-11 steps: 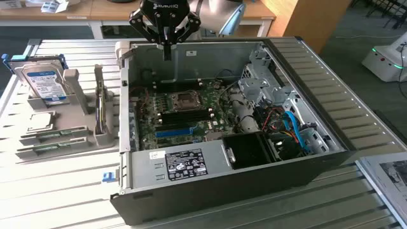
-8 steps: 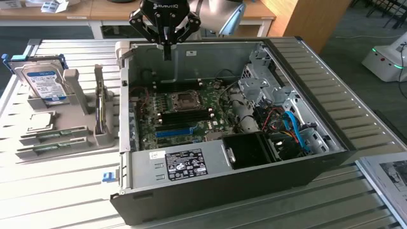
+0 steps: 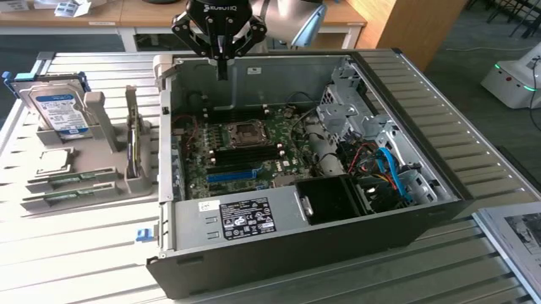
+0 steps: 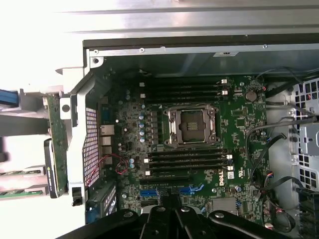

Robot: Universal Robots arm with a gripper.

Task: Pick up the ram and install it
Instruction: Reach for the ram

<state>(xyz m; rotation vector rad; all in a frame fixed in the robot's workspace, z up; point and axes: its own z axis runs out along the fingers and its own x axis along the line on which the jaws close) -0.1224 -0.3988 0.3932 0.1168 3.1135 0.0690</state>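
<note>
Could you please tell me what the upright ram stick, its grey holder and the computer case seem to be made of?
Ram stick: green circuit board, probably fibreglass laminate, judging by its thin green edge. Grey holder: matt, uniformly grey, blocky; likely plastic, though that is uncertain. Computer case: sheet metal, dark-painted outside, bare dull grey inside, with folded edges and punched holes.

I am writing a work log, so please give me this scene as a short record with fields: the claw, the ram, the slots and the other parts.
claw: claw shut, holding nothing, above the motherboard in the open computer case
ram: green ram sticks in the grey holder, outside the case on the exterior view's left
memory slots: black memory slots beside the processor socket, look empty
processor socket: empty
hard drive: hard drive upright in the holder, blue label
task state: ram not yet picked up
</note>
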